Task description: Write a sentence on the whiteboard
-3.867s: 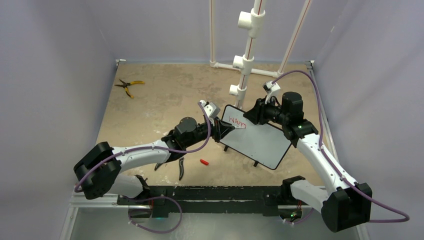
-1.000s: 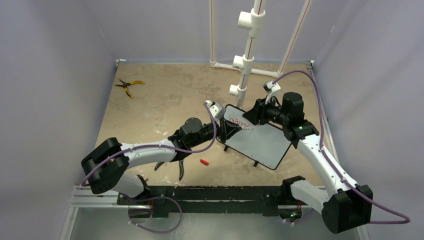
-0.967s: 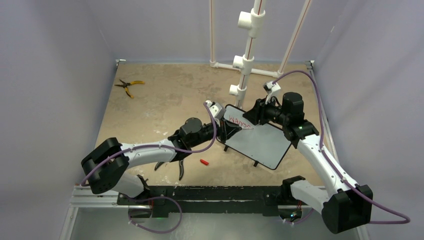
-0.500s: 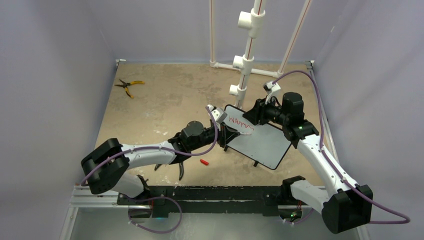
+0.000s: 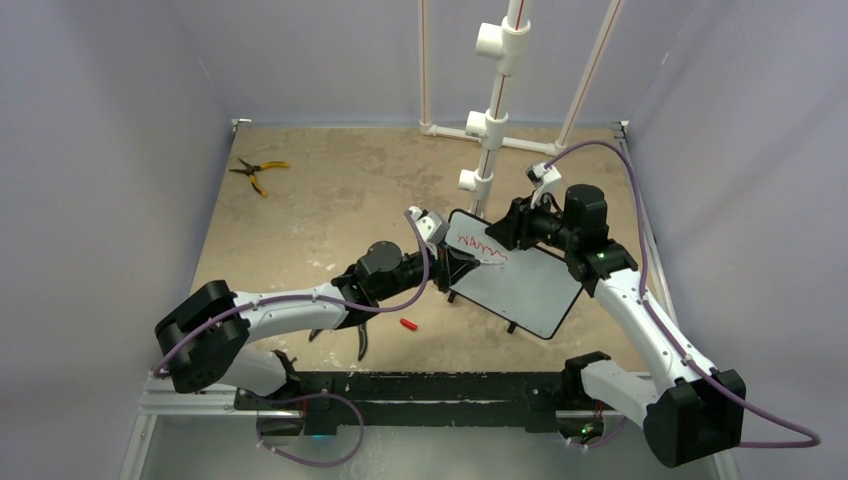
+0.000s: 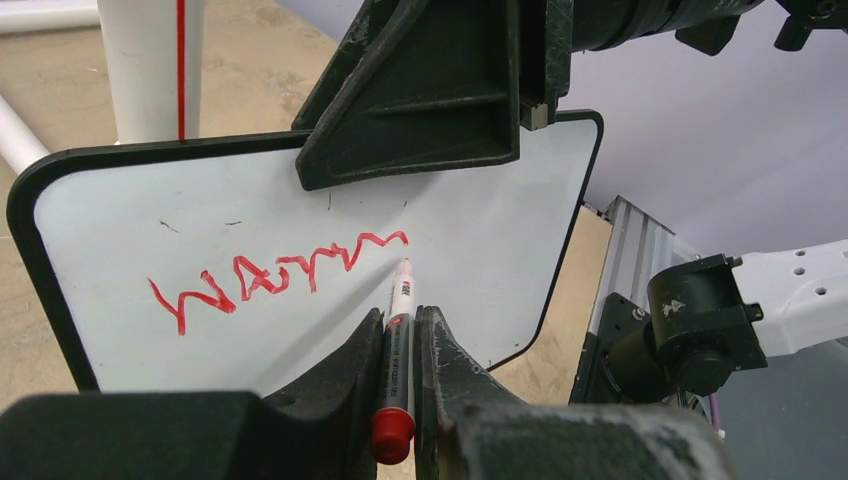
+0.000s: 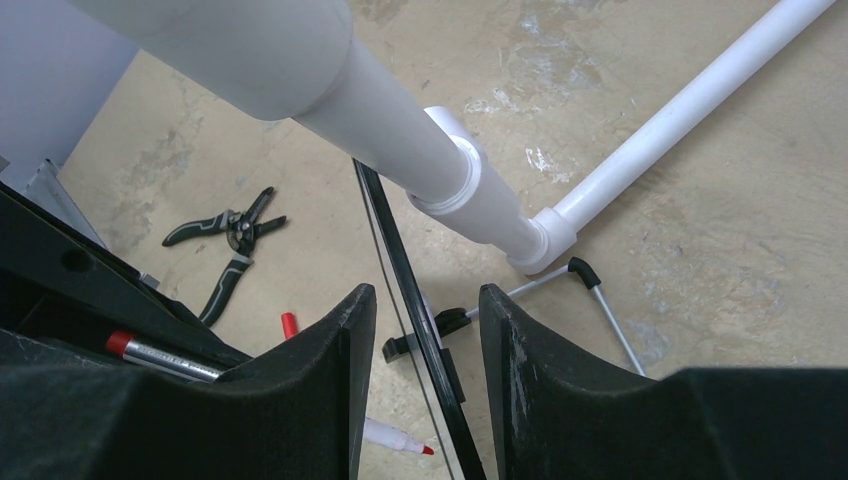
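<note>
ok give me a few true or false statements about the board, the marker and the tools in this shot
1. The left gripper holds the marker. True.
2. The scrawl on the whiteboard is blue. False: it is red.
3. The right gripper straddles the whiteboard's top edge. True.
4. The yellow pliers lie right beside the whiteboard. False: they lie near the far left corner of the table, well away from it.
5. The marker's tip is at the scrawl's first stroke. False: it is by the last stroke, at the right end in the left wrist view.
</note>
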`<move>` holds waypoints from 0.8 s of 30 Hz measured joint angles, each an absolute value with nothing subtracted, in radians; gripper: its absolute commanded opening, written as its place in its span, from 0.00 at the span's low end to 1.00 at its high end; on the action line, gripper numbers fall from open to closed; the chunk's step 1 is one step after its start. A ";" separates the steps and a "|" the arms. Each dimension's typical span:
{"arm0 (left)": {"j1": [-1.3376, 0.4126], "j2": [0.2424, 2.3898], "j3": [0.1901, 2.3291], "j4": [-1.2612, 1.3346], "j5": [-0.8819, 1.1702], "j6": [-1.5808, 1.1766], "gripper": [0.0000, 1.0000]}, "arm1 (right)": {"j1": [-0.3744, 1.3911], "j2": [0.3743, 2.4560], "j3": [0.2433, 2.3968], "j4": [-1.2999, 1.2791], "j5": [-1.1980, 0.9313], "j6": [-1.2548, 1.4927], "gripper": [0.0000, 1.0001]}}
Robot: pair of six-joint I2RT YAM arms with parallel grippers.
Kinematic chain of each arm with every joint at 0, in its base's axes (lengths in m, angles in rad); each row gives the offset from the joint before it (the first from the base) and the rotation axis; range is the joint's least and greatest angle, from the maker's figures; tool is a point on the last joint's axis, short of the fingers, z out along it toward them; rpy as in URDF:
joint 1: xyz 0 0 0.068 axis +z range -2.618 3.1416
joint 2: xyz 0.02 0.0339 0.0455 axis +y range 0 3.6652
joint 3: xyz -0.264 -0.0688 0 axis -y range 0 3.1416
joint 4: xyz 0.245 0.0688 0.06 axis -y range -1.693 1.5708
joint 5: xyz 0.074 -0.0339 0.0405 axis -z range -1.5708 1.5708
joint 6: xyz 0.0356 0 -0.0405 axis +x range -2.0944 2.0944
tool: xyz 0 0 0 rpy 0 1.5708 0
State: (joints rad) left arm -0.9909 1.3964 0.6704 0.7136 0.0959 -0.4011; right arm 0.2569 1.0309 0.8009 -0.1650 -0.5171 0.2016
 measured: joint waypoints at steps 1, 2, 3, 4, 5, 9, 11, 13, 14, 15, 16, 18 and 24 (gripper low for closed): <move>-0.991 1.396 0.670 0.715 0.096 -0.401 0.00 | 0.257 1.031 0.801 -0.165 -0.517 0.202 0.45; -0.991 1.397 0.670 0.716 0.096 -0.401 0.00 | 0.257 1.031 0.801 -0.165 -0.517 0.202 0.45; -0.991 1.397 0.671 0.717 0.096 -0.401 0.00 | 0.257 1.031 0.801 -0.165 -0.517 0.202 0.45; -0.991 1.398 0.673 0.717 0.097 -0.401 0.00 | 0.257 1.031 0.801 -0.165 -0.517 0.202 0.46; -0.991 1.400 0.675 0.718 0.097 -0.401 0.00 | 0.257 1.031 0.801 -0.165 -0.517 0.202 0.46; -0.991 1.425 0.691 0.724 0.097 -0.401 0.00 | 0.257 1.031 0.801 -0.165 -0.517 0.202 0.45; -0.991 1.435 0.694 0.725 0.098 -0.401 0.00 | 0.257 1.031 0.801 -0.165 -0.517 0.202 0.45; -0.991 1.441 0.694 0.725 0.101 -0.401 0.00 | 0.257 1.031 0.801 -0.165 -0.517 0.202 0.45; -0.991 1.442 0.694 0.725 0.101 -0.401 0.00 | 0.257 1.031 0.801 -0.165 -0.517 0.202 0.45; -0.991 1.443 0.694 0.724 0.101 -0.401 0.00 | 0.257 1.031 0.801 -0.165 -0.517 0.202 0.45; -0.991 1.443 0.694 0.725 0.101 -0.401 0.00 | 0.257 1.031 0.801 -0.165 -0.517 0.202 0.46; -0.991 1.444 0.694 0.725 0.101 -0.401 0.00 | 0.257 1.031 0.801 -0.165 -0.517 0.202 0.45; -0.994 1.455 0.700 0.733 0.102 -0.402 0.00 | 0.257 1.031 0.801 -0.165 -0.517 0.202 0.45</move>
State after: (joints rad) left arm -0.9939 1.4548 0.7002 0.7326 0.1017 -0.4015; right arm 0.2569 1.0309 0.8009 -0.1650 -0.5171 0.2016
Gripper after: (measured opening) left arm 0.108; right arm 0.453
